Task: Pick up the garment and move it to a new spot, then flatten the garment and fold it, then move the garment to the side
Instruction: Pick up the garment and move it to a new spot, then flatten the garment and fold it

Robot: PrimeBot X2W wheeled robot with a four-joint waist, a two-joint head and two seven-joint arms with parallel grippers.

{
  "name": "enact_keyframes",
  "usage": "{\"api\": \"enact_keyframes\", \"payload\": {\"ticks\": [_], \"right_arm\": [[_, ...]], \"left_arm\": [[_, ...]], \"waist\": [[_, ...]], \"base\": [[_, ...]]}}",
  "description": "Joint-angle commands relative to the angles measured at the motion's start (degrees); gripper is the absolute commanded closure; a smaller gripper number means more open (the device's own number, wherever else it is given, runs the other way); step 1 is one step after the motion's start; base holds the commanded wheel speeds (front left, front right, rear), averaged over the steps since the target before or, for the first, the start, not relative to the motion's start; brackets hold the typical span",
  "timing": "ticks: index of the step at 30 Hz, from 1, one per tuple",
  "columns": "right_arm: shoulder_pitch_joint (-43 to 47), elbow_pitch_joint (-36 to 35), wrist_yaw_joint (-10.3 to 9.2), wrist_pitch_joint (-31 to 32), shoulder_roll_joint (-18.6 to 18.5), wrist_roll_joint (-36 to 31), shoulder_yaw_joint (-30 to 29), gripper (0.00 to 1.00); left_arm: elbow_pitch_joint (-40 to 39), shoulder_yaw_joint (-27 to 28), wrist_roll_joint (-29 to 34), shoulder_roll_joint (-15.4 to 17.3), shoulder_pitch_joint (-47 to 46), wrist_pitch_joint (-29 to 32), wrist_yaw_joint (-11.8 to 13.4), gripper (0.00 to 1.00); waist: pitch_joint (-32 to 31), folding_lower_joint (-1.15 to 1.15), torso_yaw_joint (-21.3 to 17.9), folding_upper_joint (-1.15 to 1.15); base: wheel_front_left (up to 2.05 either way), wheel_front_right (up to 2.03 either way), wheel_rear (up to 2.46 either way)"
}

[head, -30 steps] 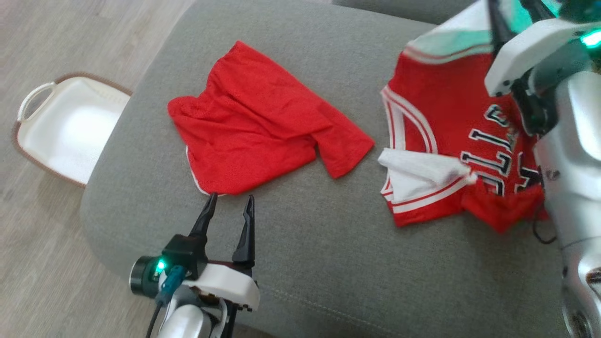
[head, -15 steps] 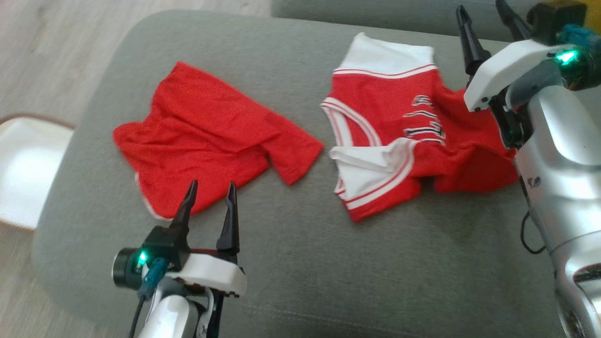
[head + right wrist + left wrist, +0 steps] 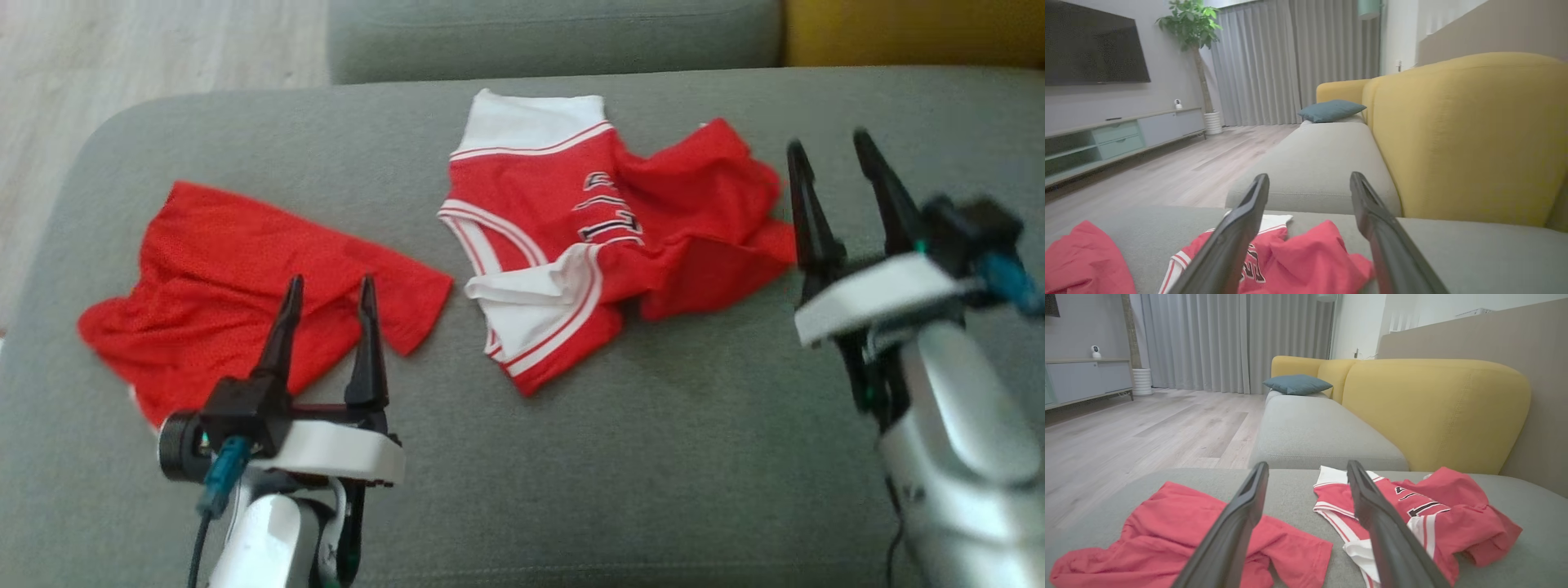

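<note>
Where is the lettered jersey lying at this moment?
In the head view the jersey lies crumpled mid-cushion on the grey sofa seat, between the red shorts to its left and the right gripper to its right.

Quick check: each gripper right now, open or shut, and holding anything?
Left gripper: open, holding nothing.
Right gripper: open, holding nothing.

left pincer (image 3: 331, 282), right pincer (image 3: 826, 143): black fingers (image 3: 276, 335) | white mounts (image 3: 339, 457) | silver forearms (image 3: 955, 425) | teal plugs (image 3: 220, 482)
</note>
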Motion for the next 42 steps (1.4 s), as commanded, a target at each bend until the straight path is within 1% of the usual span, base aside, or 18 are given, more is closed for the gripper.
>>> {"api": "enact_keyframes", "payload": {"ticks": [1,5,9,13,18,21,24,25,26,28,32,35,36,42], "right_arm": [[1.7,-4.4,0.23,-0.8,1.6,-0.9,-0.6,0.00],[10.4,-12.2,0.23,-0.9,4.8,-3.7,-4.4,0.00],[17.1,-17.6,0.23,-0.3,7.2,-5.3,-6.8,0.00],[20.7,-20.2,0.23,0.7,8.1,-5.9,-8.2,0.00],[20.9,-20.6,0.23,2.7,8.3,-5.7,-11.3,0.00],[18.9,-18.5,0.23,5.0,8.3,-3.2,-14.0,0.00],[15.4,-14.5,0.23,8.1,8.3,-0.5,-17.4,0.00],[14.0,-12.9,0.23,9.1,8.3,0.8,-18.5,0.00],[10.8,-9.4,0.23,11.0,8.3,2.4,-20.6,0.00],[7.5,-5.6,0.23,12.3,8.3,4.0,-22.5,0.00],[1.7,2.2,0.23,14.5,8.3,4.5,-26.0,0.00],[-2.1,8.0,0.23,15.5,8.3,2.9,-28.7,0.00],[-2.1,8.0,0.23,15.5,8.3,2.9,-28.7,0.00],[-7.7,16.4,0.23,15.2,8.3,-1.6,-32.9,0.00]], "left_arm": [[-2.4,2.3,-0.1,0.1,-2.3,-0.7,0.3,0.00],[-2.8,3.0,-0.2,0.1,-2.0,-0.7,0.0,0.00],[-2.8,3.0,0.2,0.1,-1.4,-0.7,-0.6,0.00],[-2.6,3.0,0.5,0.1,-0.9,-0.7,-1.0,0.00],[-2.6,2.1,0.4,0.1,-1.3,-0.7,-1.2,0.00],[-2.2,1.3,0.5,0.1,-2.0,-0.7,-1.4,0.00],[-1.4,0.3,0.7,0.1,-2.8,-0.7,-1.7,0.00],[-1.2,0.0,0.7,0.1,-3.1,-0.7,-1.7,0.00],[-0.8,-0.4,0.7,0.1,-3.5,-0.7,-1.8,0.00],[-0.5,-0.8,0.7,0.1,-3.9,-0.7,-1.8,0.00],[-0.1,-1.7,0.7,0.1,-4.5,-0.7,-1.7,0.00],[-0.1,-2.1,0.7,0.1,-4.9,-0.7,-1.7,0.00],[-0.1,-2.1,0.7,0.1,-4.9,-0.7,-1.7,0.00],[-0.1,-2.3,0.7,0.1,-5.7,-0.7,-1.5,0.00]], "waist": [[-0.7,0.00,-1.9,0.00],[-0.6,0.00,-3.8,0.00],[-0.6,0.00,-5.1,0.00],[-0.2,0.00,-5.8,0.00],[1.3,0.00,-5.2,0.00],[2.9,0.00,-4.0,0.00],[4.6,0.00,-2.2,0.00],[5.3,0.00,-1.5,0.00],[6.5,0.00,-0.3,0.00],[7.5,0.00,1.0,0.00],[9.2,0.00,3.4,0.00],[10.3,0.00,4.9,0.00],[10.3,0.00,4.9,0.00],[11.8,0.00,6.6,0.00]], "base": [[0.00,0.00,0.00],[0.00,0.00,0.00],[0.00,0.00,0.00],[0.00,0.00,0.00],[0.00,0.00,0.00],[0.00,0.00,0.00],[0.00,0.00,0.00],[0.00,0.00,0.00],[0.00,0.00,0.00],[0.00,0.00,0.00],[0.00,0.00,0.00],[0.00,0.00,0.00],[0.00,0.00,0.00],[0.00,0.00,0.00]]}}
